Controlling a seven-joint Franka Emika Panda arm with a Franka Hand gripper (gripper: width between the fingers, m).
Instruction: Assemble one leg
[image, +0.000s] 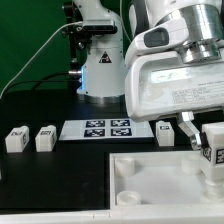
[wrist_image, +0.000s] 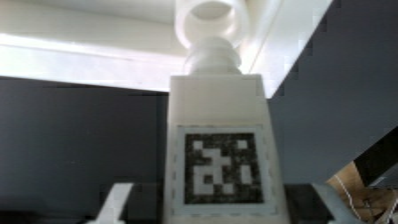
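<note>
Leg (image: 213, 147) held in the Panda arm's gripper (image: 203, 136), at the exterior view's right, over the right side of the large white tray-like part (image: 150, 188); whether block and tray touch cannot be told from here. In the wrist view the white block stands lengthwise between the fingers (wrist_image: 118, 205), with its black-and-white tag (wrist_image: 226, 170) facing the camera and a ribbed peg (wrist_image: 210, 35) at its far end. The jaws appear closed narrowly against its sides, though the contact sits blurred at the frame's edge. On the dark table (image: 40, 110), the outer spare leg (image: 15, 139) and the inner spare leg (image: 45, 138) stand side by side at the exterior view's left. A third spare leg (image: 165, 131) stands just beside the marker board (image: 108, 129), on the exterior view's right of it.
</note>
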